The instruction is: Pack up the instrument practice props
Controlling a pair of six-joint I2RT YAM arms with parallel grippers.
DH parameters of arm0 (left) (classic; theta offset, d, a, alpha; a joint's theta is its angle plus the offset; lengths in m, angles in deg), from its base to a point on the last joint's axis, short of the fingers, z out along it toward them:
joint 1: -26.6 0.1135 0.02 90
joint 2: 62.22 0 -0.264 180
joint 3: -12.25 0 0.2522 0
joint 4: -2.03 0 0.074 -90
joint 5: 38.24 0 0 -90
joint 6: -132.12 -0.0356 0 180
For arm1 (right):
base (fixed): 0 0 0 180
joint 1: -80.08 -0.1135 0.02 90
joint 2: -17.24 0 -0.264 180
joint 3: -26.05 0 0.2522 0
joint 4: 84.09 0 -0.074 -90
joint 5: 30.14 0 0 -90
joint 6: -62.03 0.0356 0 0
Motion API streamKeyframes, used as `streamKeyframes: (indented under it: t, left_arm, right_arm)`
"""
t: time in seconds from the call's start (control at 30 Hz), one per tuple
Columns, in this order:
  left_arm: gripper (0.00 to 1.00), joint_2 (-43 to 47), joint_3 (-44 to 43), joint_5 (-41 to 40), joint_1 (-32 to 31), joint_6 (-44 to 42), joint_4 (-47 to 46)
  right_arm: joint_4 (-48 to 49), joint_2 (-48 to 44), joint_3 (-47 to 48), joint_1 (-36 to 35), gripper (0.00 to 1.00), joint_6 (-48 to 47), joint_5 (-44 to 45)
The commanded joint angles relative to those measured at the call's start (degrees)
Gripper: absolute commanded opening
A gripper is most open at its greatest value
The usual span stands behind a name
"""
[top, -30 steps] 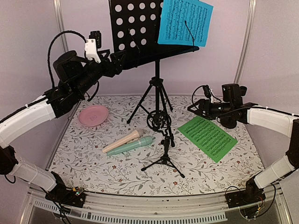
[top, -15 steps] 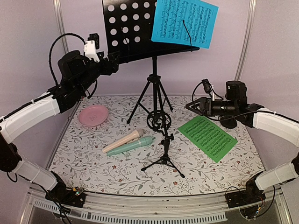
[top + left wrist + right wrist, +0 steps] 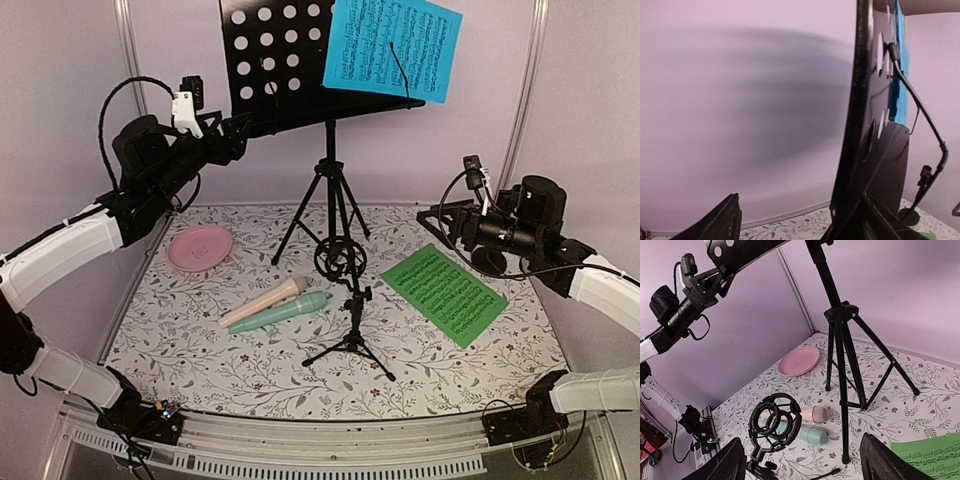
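The black perforated music rack [image 3: 285,60] stands on its tripod legs [image 3: 331,205] at the back, holding the blue sheet [image 3: 392,47]. My left gripper [image 3: 236,124] is open at the rack's lower left corner. In the left wrist view the rack's edge [image 3: 860,125] lies by the right finger, and the gripper [image 3: 800,222] stands wide. The green sheet [image 3: 443,293] lies flat on the right. The beige microphone [image 3: 262,301] and the mint microphone [image 3: 295,312] lie side by side. A small black microphone tripod [image 3: 348,310] stands in the middle. My right gripper [image 3: 440,218] is open and empty above the table.
A pink plate [image 3: 200,247] lies at the back left, also in the right wrist view [image 3: 799,360]. Lilac walls close the back and both sides. The rack's tripod legs [image 3: 840,340] spread over the rear middle of the flowered tabletop [image 3: 200,350].
The rack's desk has shifted left and tipped more upright, with my left gripper moving beside it. My right arm has drawn back to the right and lifted.
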Motion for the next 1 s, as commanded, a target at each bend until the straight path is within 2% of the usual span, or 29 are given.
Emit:
streamKeyframes:
  t: [0.0, 0.1, 0.2, 0.4, 0.7, 0.83, 0.97]
  left_arm:
    - [0.78, 2.7, 4.0, 15.8, 1.3, -2.7, -4.6]
    - [0.73, 4.0, 4.7, 19.6, 1.3, -2.8, -5.6]
    - [0.59, 5.5, 5.6, 21.9, 1.3, -3.3, -6.8]
    - [0.45, 6.9, 6.7, 26.7, 1.4, -2.7, -8.9]
    - [0.45, 4.4, 4.5, 31.1, 1.4, -0.1, -8.7]
    - [0.59, 3.0, 2.9, 33.4, 1.1, 2.1, -8.5]
    - [0.60, 2.9, 2.1, 31.1, 0.2, 2.3, -7.3]
  right_arm:
    - [0.5, -3.7, 1.8, -0.2, 0.80, -2.9, 2.5]
    - [0.7, -4.4, 3.7, -0.2, 0.80, -3.3, -2.7]
    - [-1.9, -4.3, 7.3, -0.2, 0.80, -2.7, -4.6]
    - [-4.3, -2.0, 13.8, -0.2, 0.80, -3.2, -9.5]
    - [-5.8, 4.5, 22.3, -0.1, 0.81, -4.3, -2.6]
    - [-5.0, 7.1, 25.5, 0.5, 0.82, -4.1, 0.8]
    - [-3.0, 8.1, 25.8, 1.2, 0.82, -2.9, 0.9]
